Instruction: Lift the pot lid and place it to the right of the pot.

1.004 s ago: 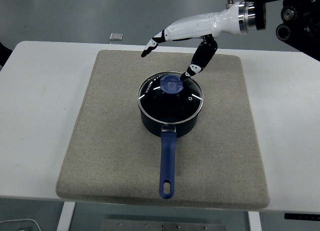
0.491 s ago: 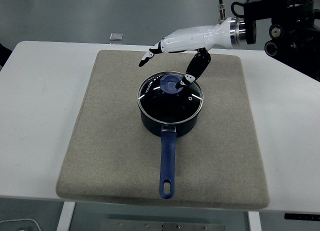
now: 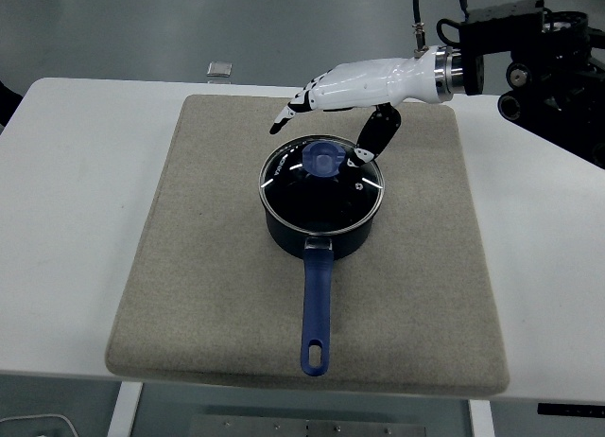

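A dark blue pot (image 3: 319,231) stands in the middle of the beige mat (image 3: 189,267), its long blue handle (image 3: 317,309) pointing toward the near edge. A glass lid (image 3: 321,183) with a round blue knob (image 3: 323,157) sits on the pot. My right hand (image 3: 321,130), white with black fingertips, hovers just behind and above the lid. Its fingers (image 3: 288,111) are spread out to the left and its thumb (image 3: 371,144) hangs down right of the knob. It holds nothing.
The mat lies on a white table (image 3: 76,172). A small grey square object (image 3: 220,69) rests at the table's far edge. The black right arm (image 3: 529,49) fills the upper right corner. Bare mat lies right of the pot.
The right hand has drifted slightly right and lowered over the lid's far side; its thumb has moved a little to the right of the knob. Pot and lid have not moved.
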